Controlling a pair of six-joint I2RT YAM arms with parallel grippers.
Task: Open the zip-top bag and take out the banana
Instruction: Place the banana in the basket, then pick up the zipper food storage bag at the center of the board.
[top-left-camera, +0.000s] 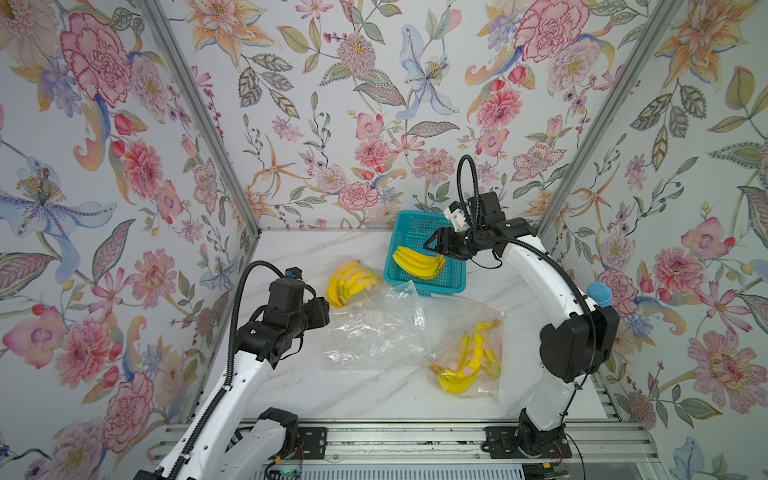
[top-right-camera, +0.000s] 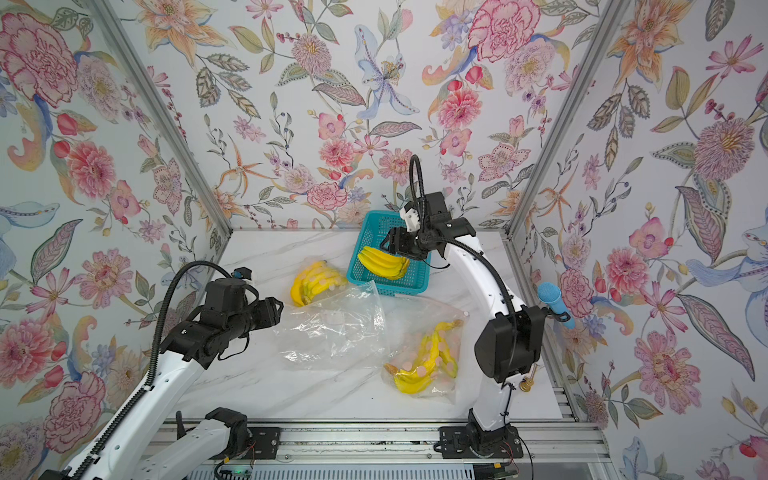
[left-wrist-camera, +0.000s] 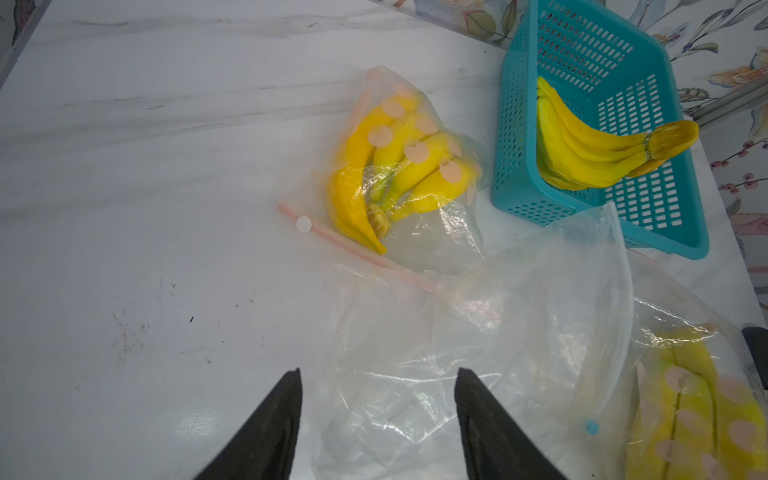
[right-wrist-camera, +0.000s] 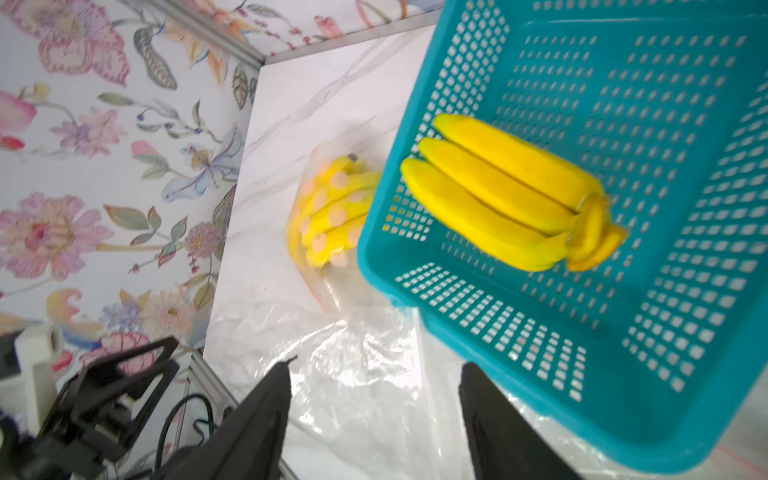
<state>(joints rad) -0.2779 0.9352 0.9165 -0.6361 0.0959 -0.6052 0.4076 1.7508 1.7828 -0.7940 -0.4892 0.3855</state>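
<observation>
The basket (top-left-camera: 451, 276) is teal plastic, straight-sided and full of little holes. A smooth yellow bunch of bananas (top-left-camera: 417, 262) lies in it, out of any bag. Just in front, on the white marbled desk (top-left-camera: 332, 395), an empty bag (top-left-camera: 374, 328) lies crumpled, clear and shiny. Two more spotted bags hold bananas: a back bag (top-left-camera: 349, 282) left of the basket and a near bag (top-left-camera: 469, 361) by the right arm (top-left-camera: 536, 266).

That arm arches high, and the right end effector (top-left-camera: 432, 243) hangs over the basket, jaws apart, holding nothing. The left arm (top-left-camera: 241, 382) crouches low. The left end effector (left-wrist-camera: 378, 372) points at the empty bag, jaws wide, gripping nothing.

Only the left wrist view shows the back bag's pink zip strip (left-wrist-camera: 357, 245) — and a tiny blue slider (left-wrist-camera: 592, 427) beside the near bag.
</observation>
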